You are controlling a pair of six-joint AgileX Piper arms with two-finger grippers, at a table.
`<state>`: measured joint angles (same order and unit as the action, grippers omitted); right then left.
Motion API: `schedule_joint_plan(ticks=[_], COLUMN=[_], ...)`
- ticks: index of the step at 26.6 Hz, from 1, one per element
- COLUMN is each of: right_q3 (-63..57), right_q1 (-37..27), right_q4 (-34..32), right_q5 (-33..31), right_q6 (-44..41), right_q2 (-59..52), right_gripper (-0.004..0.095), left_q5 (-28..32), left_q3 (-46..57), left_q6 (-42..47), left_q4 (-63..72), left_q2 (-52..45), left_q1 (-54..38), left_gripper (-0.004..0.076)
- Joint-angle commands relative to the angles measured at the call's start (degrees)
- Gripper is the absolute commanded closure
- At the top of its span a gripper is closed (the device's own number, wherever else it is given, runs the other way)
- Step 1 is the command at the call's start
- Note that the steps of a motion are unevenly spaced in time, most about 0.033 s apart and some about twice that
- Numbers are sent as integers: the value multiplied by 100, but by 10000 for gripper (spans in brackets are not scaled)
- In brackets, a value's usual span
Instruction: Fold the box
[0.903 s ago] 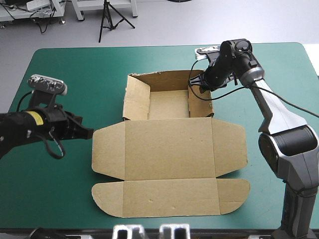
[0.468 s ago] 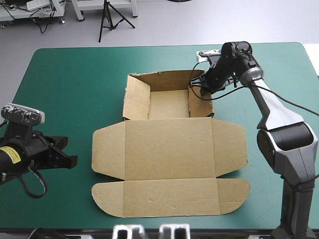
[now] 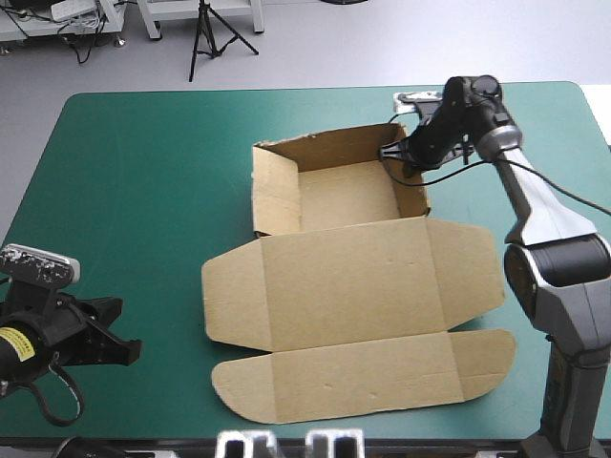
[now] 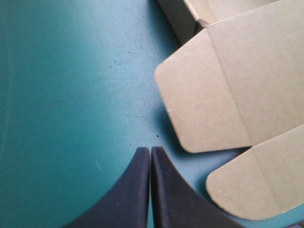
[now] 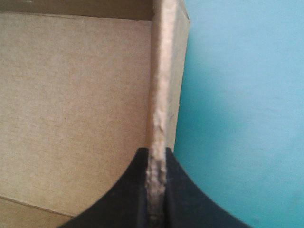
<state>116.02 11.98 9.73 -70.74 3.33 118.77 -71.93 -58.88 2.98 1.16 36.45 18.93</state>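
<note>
The brown box (image 3: 353, 277) lies near the table's middle as an open tray with raised walls, its lid flat toward the near edge. My right gripper (image 3: 399, 153) is shut on the tray's right wall (image 5: 159, 118), the board's top edge pinched between the black fingers (image 5: 179, 190). My left gripper (image 3: 124, 351) hovers over the teal-green cover at the near left, well apart from the box. Its fingers (image 4: 137, 190) meet in one pointed arch with nothing between them. The lid's rounded left flaps (image 4: 213, 104) lie ahead of the left gripper and off to one side.
Bare teal-green cover (image 3: 143, 181) stretches left of the box. The table's far edge (image 3: 286, 91) runs behind the tray, and the right edge (image 3: 597, 134) lies beyond my right arm.
The box has slid to the right and turned slightly, pulled by my right gripper on its wall. My left arm has drawn back further toward the near left corner.
</note>
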Motion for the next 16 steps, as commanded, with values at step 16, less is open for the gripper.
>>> schedule_joint_plan(ticks=[16], right_q3=[-649], right_q1=[-3589], right_q4=[-930], right_q5=[-119], right_q6=[542], right_q2=[-773], right_gripper=[920], left_q5=[-231], left_q3=[-93], left_q6=[34], left_q4=[-515], left_q2=[5], left_q1=[25], left_gripper=[732])
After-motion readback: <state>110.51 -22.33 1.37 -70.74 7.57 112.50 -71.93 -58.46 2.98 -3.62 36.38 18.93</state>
